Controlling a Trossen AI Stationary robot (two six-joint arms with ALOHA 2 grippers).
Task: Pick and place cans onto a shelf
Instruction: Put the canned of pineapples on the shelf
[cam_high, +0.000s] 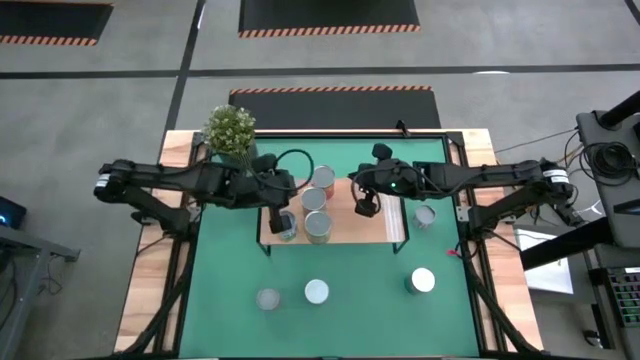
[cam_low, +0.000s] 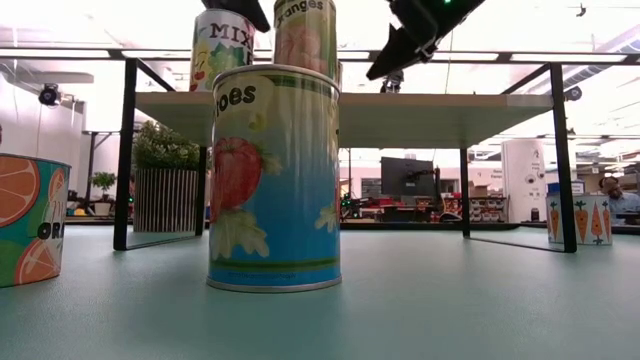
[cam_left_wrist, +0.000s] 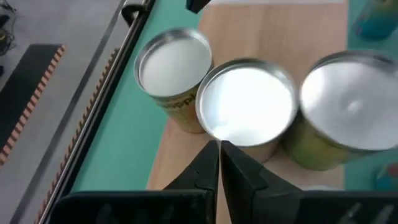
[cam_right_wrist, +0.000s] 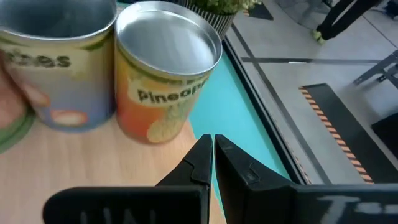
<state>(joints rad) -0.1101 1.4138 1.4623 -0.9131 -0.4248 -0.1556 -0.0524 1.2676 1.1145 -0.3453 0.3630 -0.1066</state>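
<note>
Nearest the low camera, a tomato-labelled can (cam_low: 273, 180) stands on the green worktop (cam_low: 450, 300). Above the shelf (cam_high: 345, 226), the left gripper (cam_left_wrist: 219, 163) and right gripper (cam_right_wrist: 213, 154) hover by cans, jaws together, empty.

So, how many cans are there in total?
8: four cans on the shelf; three on the green mat in front; one beside the shelf's right end. Others may be hidden.

A tall tomato-labelled can (cam_low: 274, 180) stood close on the green mat (cam_low: 450, 300); an orange-printed can (cam_low: 30, 220) sat at the left edge; a carrot-printed can (cam_low: 578, 219) stood far right; the shelf (cam_low: 420, 108) carried two cans (cam_low: 305, 35) above; a dark gripper (cam_low: 420, 35) hung over the board.
</note>
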